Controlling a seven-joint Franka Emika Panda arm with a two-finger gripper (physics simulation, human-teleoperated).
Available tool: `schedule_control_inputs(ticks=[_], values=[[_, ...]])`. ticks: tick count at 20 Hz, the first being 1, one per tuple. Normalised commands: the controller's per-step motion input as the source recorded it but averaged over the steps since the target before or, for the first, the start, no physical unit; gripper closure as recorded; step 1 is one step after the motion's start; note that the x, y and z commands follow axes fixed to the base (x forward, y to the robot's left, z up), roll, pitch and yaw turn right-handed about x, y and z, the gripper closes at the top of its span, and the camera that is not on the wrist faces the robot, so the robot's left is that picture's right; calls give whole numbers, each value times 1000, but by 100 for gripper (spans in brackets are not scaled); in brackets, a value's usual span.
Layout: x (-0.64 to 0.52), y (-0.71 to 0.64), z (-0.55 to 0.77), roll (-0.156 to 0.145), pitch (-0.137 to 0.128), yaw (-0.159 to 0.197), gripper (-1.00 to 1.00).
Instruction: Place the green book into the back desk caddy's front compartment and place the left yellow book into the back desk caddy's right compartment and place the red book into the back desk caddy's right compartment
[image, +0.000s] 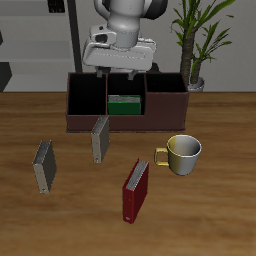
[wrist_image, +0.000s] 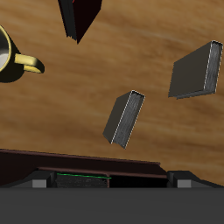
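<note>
The gripper hangs over the caddy; its jaws are open. The green book lies in the middle front compartment, long axis along the caddy's length. On the counter before it stand two grey books and the red book beside a mug.
</note>
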Motion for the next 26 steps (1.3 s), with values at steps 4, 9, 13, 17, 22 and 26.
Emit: schedule_control_inputs(ticks=[4,9,13,17,22,26], values=[[79,36,-154,29,-22,-194,-100],[149,-127,-140,-2,7,-154,-100],[154,-86,-207,75,20,-107,-100],[100,-89,-134,48,12,-15,-100],[143,-121,-170,29,19,30,-100],[178,-78,-243,47,29,-13,-100]])
